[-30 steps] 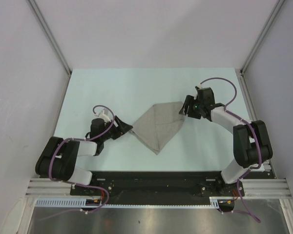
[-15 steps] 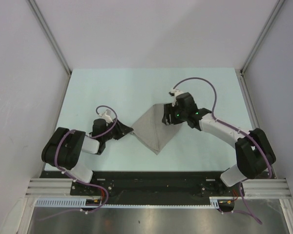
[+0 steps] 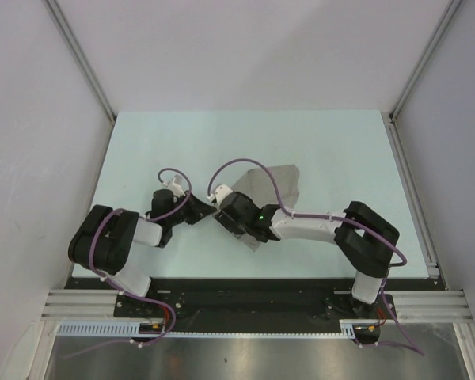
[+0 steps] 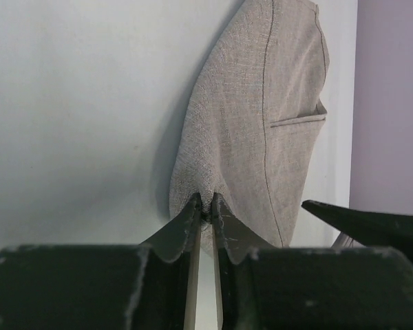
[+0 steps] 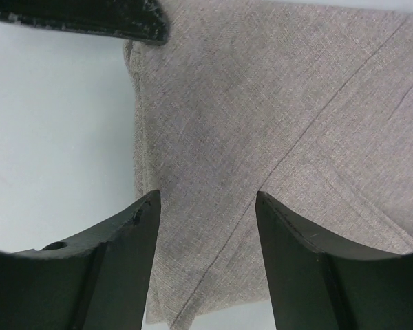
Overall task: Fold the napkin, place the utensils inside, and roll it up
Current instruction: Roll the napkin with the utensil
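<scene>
The light-grey napkin (image 3: 279, 180) lies folded on the pale table, partly hidden under my right arm. My left gripper (image 3: 208, 211) is shut on the napkin's left corner; in the left wrist view the cloth (image 4: 261, 124) bunches between the pinched fingertips (image 4: 197, 210). My right gripper (image 3: 228, 218) hovers open over the napkin's left part, close to the left gripper. In the right wrist view the napkin (image 5: 275, 103) fills the gap between the wide fingers (image 5: 131, 234), and nothing is held. No utensils are in view.
The pale green table (image 3: 174, 142) is bounded by white walls at the left, back and right. A metal rail (image 3: 412, 198) runs along its right edge. The two grippers are nearly touching; a left finger (image 5: 89, 17) shows in the right wrist view.
My left gripper has shut on the napkin's left corner. My right arm has swung from the napkin's right corner across it to the left, staying open.
</scene>
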You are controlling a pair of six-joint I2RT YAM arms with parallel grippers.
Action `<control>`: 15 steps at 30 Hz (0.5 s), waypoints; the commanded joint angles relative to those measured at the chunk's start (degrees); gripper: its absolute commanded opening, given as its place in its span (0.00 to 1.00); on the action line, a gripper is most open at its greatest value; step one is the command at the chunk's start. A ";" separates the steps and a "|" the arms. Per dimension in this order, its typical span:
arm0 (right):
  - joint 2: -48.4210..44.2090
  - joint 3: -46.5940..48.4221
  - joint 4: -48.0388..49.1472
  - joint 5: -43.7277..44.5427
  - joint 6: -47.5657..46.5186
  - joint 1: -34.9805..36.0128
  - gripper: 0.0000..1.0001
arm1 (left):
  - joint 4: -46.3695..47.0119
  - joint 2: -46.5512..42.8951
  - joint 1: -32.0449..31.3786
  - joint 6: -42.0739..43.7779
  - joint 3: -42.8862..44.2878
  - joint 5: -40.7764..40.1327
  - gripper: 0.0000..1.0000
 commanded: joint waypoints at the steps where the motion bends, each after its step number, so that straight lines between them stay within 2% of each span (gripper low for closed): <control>1: 1.69 2.33 4.33 8.06 -4.94 2.81 0.61 | -0.63 -0.27 -0.47 1.29 2.40 0.57 0.14; 15: 5.91 1.72 6.00 8.76 -5.64 6.59 0.58 | -4.76 -1.59 -0.38 2.61 3.45 -0.66 0.13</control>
